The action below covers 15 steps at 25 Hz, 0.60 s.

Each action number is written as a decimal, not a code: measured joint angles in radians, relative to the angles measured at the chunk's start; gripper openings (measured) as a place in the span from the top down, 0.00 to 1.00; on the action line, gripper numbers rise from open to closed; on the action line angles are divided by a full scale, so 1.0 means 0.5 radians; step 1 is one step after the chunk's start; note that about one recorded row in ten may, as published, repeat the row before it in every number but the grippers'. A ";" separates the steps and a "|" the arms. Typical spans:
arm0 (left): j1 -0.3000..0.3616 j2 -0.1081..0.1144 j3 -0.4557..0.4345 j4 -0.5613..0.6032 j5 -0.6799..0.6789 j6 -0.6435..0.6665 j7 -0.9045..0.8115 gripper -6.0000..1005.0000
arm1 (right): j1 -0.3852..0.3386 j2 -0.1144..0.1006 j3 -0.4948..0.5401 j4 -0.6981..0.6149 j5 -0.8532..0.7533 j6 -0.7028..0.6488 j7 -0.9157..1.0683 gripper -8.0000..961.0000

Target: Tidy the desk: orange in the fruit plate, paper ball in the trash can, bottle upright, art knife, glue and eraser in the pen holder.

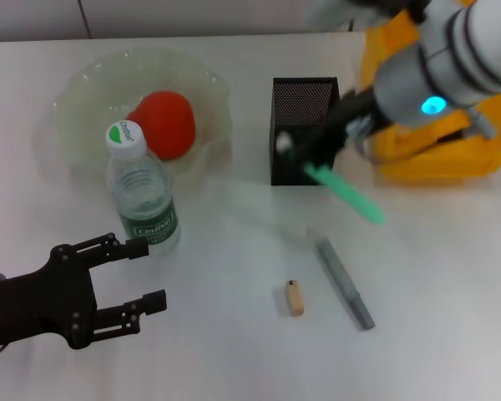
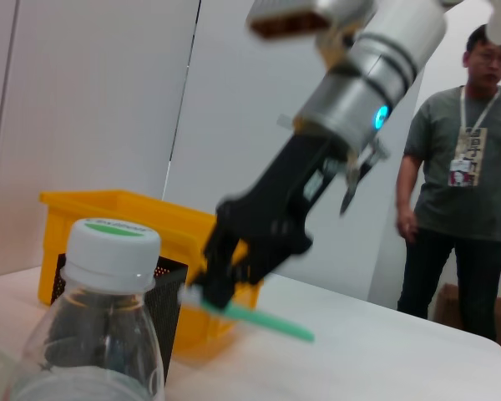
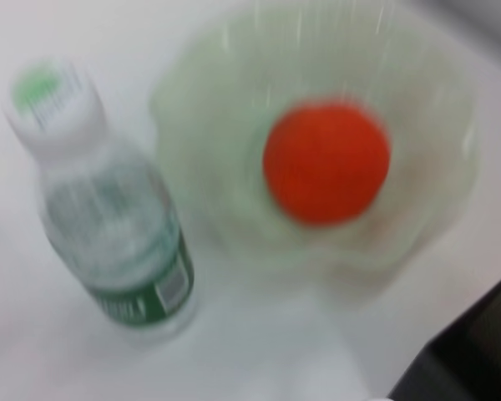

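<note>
The orange [image 1: 163,124] lies in the pale-green fruit plate [image 1: 83,92]. The bottle [image 1: 142,196] stands upright just in front of the plate. My left gripper [image 1: 146,274] is open and empty, low beside the bottle. My right gripper [image 1: 305,159] is shut on a thin green stick [image 1: 346,192] and holds it tilted at the front of the black mesh pen holder [image 1: 305,125]. The eraser [image 1: 295,297] and a grey bar-shaped tool [image 1: 344,282] lie on the desk. The yellow trash can [image 1: 434,163] stands at the right. The paper ball is out of view.
The left wrist view shows the bottle [image 2: 92,334], the right gripper [image 2: 234,267] with the green stick [image 2: 263,319], the pen holder [image 2: 165,292], the trash can [image 2: 125,213] and a standing person [image 2: 459,192]. The right wrist view shows the bottle [image 3: 117,225], orange [image 3: 326,163] and plate [image 3: 417,225].
</note>
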 joint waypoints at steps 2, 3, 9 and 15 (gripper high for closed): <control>-0.001 0.000 0.001 0.000 0.000 0.000 0.000 0.24 | -0.088 0.007 0.072 -0.218 0.017 -0.003 -0.026 0.79; -0.001 0.000 0.003 0.000 0.000 0.000 0.000 0.24 | -0.140 0.011 0.127 -0.335 0.048 0.018 -0.058 0.79; 0.001 -0.001 0.000 -0.002 0.000 0.000 -0.004 0.24 | -0.354 0.015 0.417 -0.395 0.585 0.339 -0.409 0.77; -0.006 -0.006 0.002 -0.003 0.000 -0.001 -0.012 0.24 | -0.377 0.001 0.447 0.023 0.937 0.788 -0.743 0.75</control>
